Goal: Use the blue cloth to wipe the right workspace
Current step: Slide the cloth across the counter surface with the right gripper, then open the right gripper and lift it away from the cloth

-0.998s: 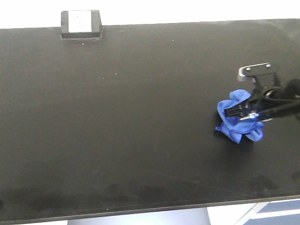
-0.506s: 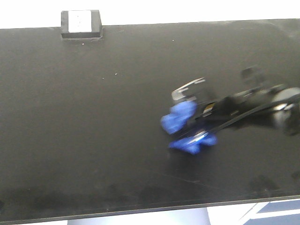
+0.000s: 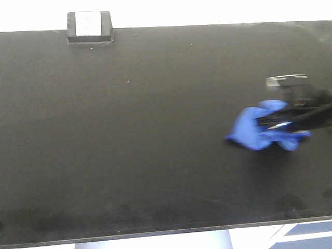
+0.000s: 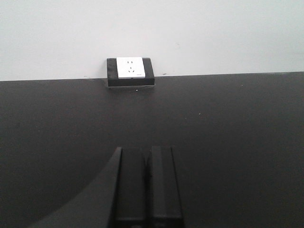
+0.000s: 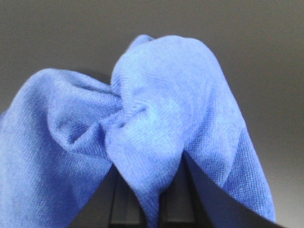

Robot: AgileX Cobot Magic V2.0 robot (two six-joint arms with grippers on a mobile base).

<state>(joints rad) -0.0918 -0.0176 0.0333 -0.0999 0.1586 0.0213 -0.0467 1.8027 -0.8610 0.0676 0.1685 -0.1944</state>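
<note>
Right tool point(image 3: 284, 123) tight around blue cloth point(image 3: 251, 134)

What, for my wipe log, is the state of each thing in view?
cloth: bunched, pinched in the right gripper, on the bench
right gripper: shut on the cloth
left gripper: shut, empty
bench: faint smudges along the near edge
socket: nothing plugged in

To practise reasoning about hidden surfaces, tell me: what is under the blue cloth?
The blue cloth rests on the black benchtop, pinched by the right hand. Bare bench shows beside it. The patch directly beneath is covered, so its state cannot be seen.
</note>
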